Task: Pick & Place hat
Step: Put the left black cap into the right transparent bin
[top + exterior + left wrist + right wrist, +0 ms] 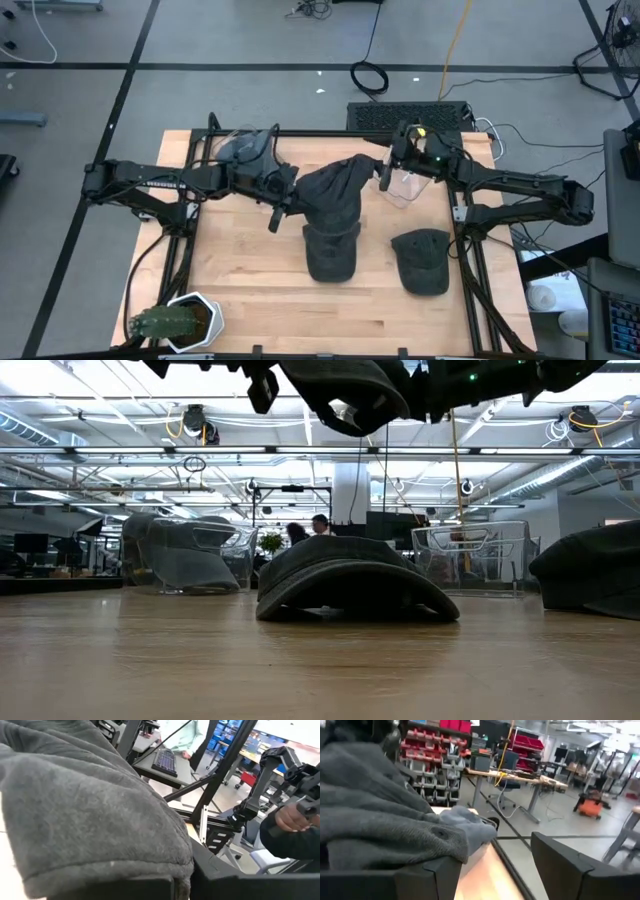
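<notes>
Held hat (335,192) hangs mid-table, pinched by left gripper (285,200) at its 9 o'clock; right gripper (385,172), fingers parted, at 2 o'clock. Second hat (331,250) lies below at 6; third hat (420,262) at 4; clear bin (405,188) at 3.

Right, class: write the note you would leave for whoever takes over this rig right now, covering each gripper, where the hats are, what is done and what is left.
Left gripper: shut on the lifted hat, held above the table near its middle.
Right gripper: fingers open at the hat's other edge; the cloth lies against one finger, not clamped.
Other hats: one flat on the table right below the lifted one, another on the right side.
Done: hat picked up.
Left: set it down. The pictures do not show where it should go.
</notes>
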You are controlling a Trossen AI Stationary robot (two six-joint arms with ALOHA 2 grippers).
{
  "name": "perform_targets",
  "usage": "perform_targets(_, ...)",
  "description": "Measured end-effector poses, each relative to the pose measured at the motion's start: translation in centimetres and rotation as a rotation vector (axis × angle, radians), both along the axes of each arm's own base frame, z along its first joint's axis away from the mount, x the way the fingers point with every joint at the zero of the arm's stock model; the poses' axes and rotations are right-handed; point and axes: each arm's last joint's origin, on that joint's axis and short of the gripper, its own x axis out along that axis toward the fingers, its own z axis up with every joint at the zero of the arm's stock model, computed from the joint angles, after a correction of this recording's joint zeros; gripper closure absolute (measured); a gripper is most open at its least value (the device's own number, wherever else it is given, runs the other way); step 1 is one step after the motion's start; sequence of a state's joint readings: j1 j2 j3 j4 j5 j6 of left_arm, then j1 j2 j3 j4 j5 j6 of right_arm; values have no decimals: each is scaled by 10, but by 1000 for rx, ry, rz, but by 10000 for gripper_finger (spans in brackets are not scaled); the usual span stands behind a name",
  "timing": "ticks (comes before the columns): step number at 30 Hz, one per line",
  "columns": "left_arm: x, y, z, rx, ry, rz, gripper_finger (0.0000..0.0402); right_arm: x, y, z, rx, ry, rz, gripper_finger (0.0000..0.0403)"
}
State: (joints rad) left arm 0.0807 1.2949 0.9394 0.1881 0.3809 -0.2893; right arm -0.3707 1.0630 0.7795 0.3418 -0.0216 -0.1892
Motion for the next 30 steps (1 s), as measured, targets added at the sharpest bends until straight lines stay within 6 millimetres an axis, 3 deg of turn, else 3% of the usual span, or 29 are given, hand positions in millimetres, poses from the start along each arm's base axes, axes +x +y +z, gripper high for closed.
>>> perform_targets(5, 0, -2, 0, -8, 1, -26, 392, 2, 4, 0, -90, 25, 18, 150)
perform_targets(12, 0, -6, 1, -32, -3, -60, 392, 2, 12, 24, -328, -157, 23, 91)
perform_targets(20, 0, -19, 6, 8, -61, -127, 392, 3, 27, 40, -553, -299, 46, 79)
perform_targets(25, -6, -18, 10, -27, -49, -91, 392, 6, 28, 30, -571, -143, -65, 78)
perform_targets(30, -32, -17, 35, 8, -131, -51, 392, 8, 27, 19, -477, -32, -119, 78)
